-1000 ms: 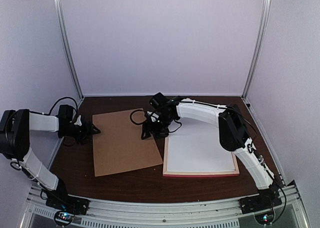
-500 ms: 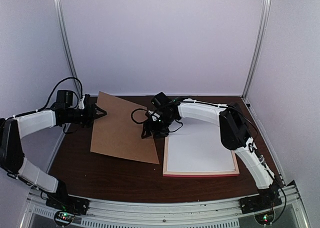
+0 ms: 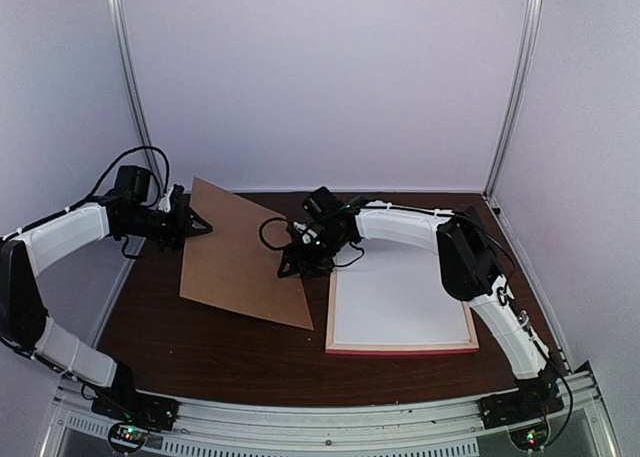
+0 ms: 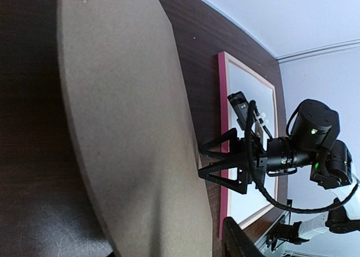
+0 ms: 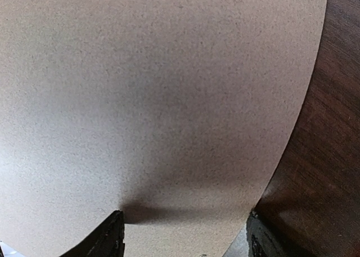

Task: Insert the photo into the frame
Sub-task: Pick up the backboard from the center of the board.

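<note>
One edge of the backing board [image 3: 240, 267], flat before, is raised, pinched by left gripper [image 3: 200, 224]; right gripper [image 3: 290, 264] gapes wide.

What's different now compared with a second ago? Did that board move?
The left gripper rose and swung toward the back wall, tipping the left edge of the brown board up off the table. The board's right side is still down. I can't tell whether the gripper is clamped on the board. The right gripper stayed open at the board's right edge, and the frame stayed flat.
</note>
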Available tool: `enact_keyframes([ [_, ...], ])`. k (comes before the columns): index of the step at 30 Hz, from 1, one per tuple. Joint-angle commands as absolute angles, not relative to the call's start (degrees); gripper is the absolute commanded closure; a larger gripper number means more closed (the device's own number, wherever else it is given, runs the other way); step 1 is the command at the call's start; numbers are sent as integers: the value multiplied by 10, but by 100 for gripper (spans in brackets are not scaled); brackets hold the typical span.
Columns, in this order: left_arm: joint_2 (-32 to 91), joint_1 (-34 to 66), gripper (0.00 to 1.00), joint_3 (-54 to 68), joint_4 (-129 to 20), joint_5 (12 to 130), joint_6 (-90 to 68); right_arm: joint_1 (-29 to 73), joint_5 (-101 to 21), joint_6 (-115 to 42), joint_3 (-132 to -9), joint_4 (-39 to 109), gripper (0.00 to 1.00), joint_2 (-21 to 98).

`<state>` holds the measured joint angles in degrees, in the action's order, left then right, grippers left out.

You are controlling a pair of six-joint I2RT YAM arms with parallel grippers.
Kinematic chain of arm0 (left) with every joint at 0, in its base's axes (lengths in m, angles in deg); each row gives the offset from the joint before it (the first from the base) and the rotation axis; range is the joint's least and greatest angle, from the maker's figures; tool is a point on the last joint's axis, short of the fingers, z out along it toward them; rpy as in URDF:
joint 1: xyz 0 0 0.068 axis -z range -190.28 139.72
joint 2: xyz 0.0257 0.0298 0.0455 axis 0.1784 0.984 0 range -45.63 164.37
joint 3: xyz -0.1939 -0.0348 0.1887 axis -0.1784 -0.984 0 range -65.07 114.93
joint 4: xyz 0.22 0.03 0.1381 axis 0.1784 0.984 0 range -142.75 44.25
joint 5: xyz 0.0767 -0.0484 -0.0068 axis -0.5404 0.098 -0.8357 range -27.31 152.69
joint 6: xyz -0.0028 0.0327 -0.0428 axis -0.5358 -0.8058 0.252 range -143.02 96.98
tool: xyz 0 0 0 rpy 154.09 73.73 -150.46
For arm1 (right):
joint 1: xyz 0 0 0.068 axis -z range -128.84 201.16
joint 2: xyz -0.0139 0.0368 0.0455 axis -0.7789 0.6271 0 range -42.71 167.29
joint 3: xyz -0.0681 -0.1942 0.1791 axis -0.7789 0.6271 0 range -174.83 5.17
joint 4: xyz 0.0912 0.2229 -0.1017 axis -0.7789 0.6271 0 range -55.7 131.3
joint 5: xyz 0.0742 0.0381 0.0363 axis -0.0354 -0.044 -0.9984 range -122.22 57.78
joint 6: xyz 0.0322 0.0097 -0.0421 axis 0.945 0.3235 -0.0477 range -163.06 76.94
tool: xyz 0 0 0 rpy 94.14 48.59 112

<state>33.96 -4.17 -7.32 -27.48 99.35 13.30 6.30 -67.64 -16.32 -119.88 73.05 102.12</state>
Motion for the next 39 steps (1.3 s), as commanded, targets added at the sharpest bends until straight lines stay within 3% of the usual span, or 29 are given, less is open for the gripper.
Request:
enact_keyframes([
  [1,338,-40,61,-41,-220,961,112,58,-683,-167,-1178,727,27,1016],
  [12,358,-40,86,-22,-208,957,124,59,-680,-166,-1148,712,27,1000],
  [21,344,-40,99,-20,-206,954,141,69,-673,-188,-1131,720,25,955],
  [31,299,-40,100,-7,-250,998,194,112,-664,-206,-1049,710,24,844],
  [39,275,-40,100,17,-328,1058,247,208,-567,-250,-924,750,23,711],
])
